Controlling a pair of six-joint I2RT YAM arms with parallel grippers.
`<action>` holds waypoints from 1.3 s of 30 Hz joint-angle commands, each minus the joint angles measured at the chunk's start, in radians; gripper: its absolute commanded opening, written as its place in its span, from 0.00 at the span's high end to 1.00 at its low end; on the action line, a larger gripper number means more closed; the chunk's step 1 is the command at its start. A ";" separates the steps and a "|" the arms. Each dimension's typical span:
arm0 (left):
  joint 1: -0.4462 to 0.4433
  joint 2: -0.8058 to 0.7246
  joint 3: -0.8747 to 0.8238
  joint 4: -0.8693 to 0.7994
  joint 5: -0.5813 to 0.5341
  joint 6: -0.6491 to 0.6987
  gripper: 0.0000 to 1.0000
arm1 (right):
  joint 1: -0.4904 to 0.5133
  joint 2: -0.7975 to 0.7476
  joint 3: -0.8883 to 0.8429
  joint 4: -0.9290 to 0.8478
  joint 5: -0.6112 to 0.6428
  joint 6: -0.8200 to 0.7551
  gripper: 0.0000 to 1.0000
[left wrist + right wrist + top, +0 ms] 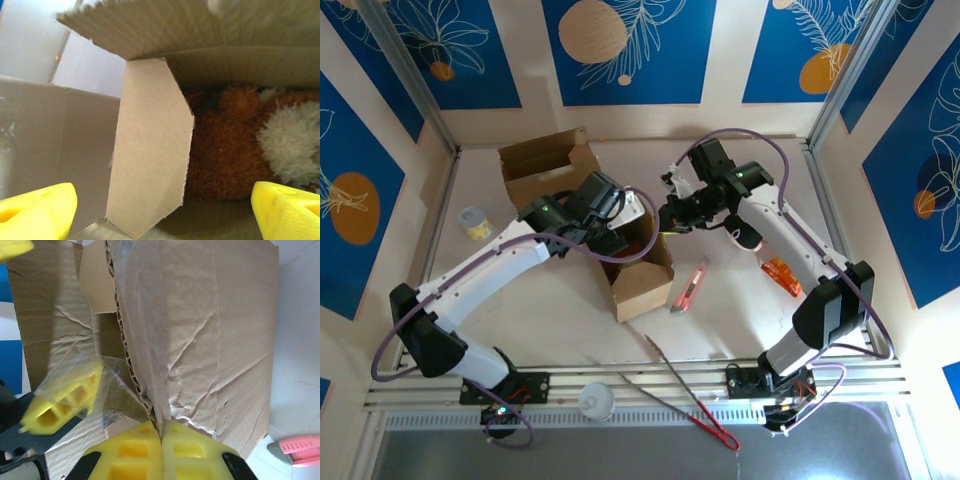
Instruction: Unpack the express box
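Note:
The express box (642, 272) stands open in the middle of the table. My left gripper (616, 226) hangs over its opening, jaws wide open with nothing between them. In the left wrist view that gripper (160, 215) looks down past an inner flap (150, 150) at a brown plush toy (225, 145) with a white fluffy patch (290, 140) lying inside. My right gripper (670, 216) is at the box's far right side. In the right wrist view that gripper (161, 432) is shut on the edge of a taped, creased flap (210, 330).
A second open cardboard box (545, 165) sits at the back left. A pink utility knife (688, 287) lies right of the express box, an orange packet (780, 275) farther right. Red-handled tongs (685, 395), a white cup (597, 400) and a small jar (475, 222) lie around.

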 commanded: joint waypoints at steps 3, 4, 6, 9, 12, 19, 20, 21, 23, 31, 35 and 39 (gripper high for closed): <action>-0.008 0.007 -0.052 0.076 -0.098 0.001 0.11 | -0.005 0.006 0.039 -0.007 -0.082 -0.022 1.00; -0.008 0.006 -0.061 0.096 -0.110 0.002 0.11 | -0.005 0.005 0.037 -0.008 -0.082 -0.024 1.00; -0.009 0.005 -0.079 0.131 -0.133 0.007 0.12 | -0.005 0.002 0.035 -0.009 -0.081 -0.024 1.00; -0.009 0.002 -0.105 0.171 -0.151 0.016 0.14 | -0.005 0.000 0.028 -0.008 -0.083 -0.026 1.00; -0.009 0.013 -0.115 0.179 -0.137 0.016 0.15 | -0.005 0.001 0.026 -0.006 -0.088 -0.029 1.00; -0.009 0.053 -0.127 0.191 -0.157 0.027 0.13 | -0.005 0.001 0.016 -0.004 -0.092 -0.031 1.00; -0.009 0.059 -0.127 0.193 -0.168 0.033 0.14 | -0.004 0.001 0.016 -0.005 -0.091 -0.032 1.00; -0.009 0.066 -0.126 0.194 -0.178 0.038 0.15 | -0.005 0.002 0.013 -0.004 -0.091 -0.031 1.00; -0.009 0.080 -0.122 0.196 -0.197 0.048 0.19 | -0.005 0.000 0.011 -0.003 -0.092 -0.031 1.00; -0.009 0.118 -0.099 0.184 -0.284 0.076 0.64 | -0.006 -0.004 -0.006 -0.001 -0.082 -0.037 1.00; -0.009 0.111 -0.076 0.160 -0.304 0.067 0.86 | -0.014 -0.006 -0.014 0.002 -0.068 -0.031 1.00; -0.009 0.087 -0.040 0.112 -0.330 0.050 1.00 | -0.032 -0.008 -0.014 0.017 -0.030 -0.006 0.98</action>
